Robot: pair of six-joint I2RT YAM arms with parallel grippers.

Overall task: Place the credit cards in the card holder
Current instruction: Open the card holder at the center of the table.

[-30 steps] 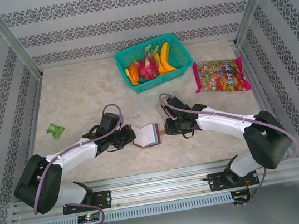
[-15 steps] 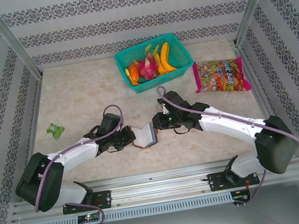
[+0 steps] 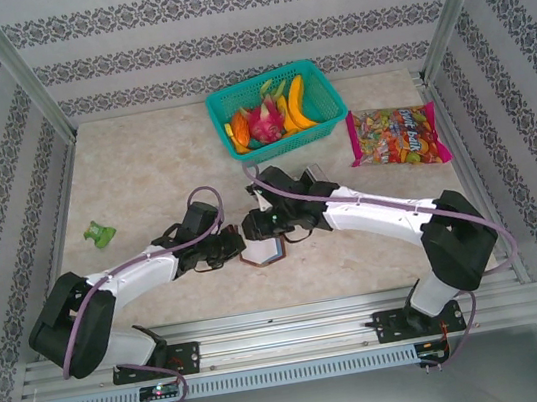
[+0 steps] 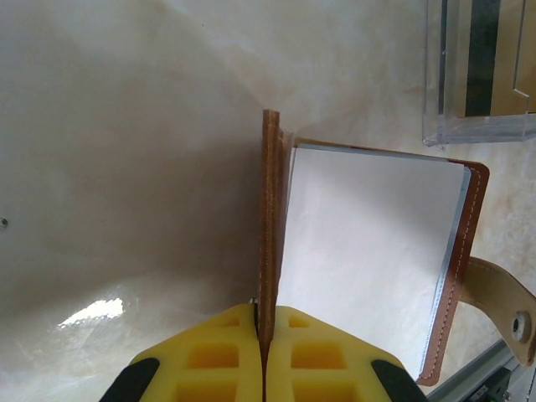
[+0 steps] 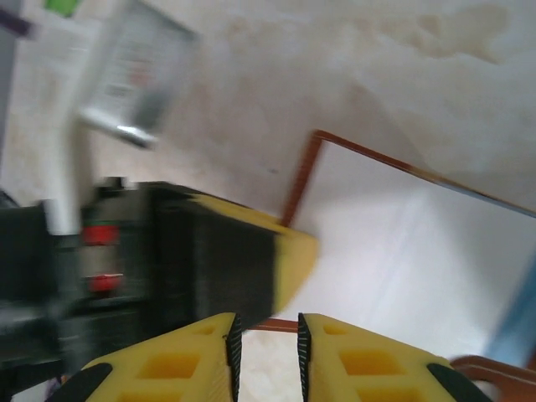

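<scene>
I judge the job barely started. No card is in the card holder [image 4: 368,251] yet. The credit cards [image 4: 494,59] sit inside the clear box [image 4: 444,126], which stands on the desk [image 4: 126,167] just beyond the holder's far corner. I can make out one dark card and one yellowish-tan card in it, on edge against the wall. What is done is the preparation. The holder lies open on the desk between my two arms, and one cover stands upright beside the flat half.

My left hand [image 4: 265,322] is clamped tight on that upright cover, the yellow fingers meeting on the brown edge and holding it up like a book board. My right hand [image 5: 265,335] hovers right above the holder's open face. Its fingers stand slightly apart, with a narrow gap between the dark pads and nothing I can see in that gap. So every card is left to do: fetch one from the box, carry it over and slide it into a slot.

The holder looks like leather, warm brown with pale stitching along its rim. Its inside panel is smooth, flat and pale grey-white with a thin blue-grey border. A rounded snap tab [image 4: 502,306] with a small metal stud sticks out from the side away from my left hand. The box is hard, glossy, see-through plastic with square corners. The desk is pale marbled stone-look, shiny enough to catch a glare patch.
</scene>
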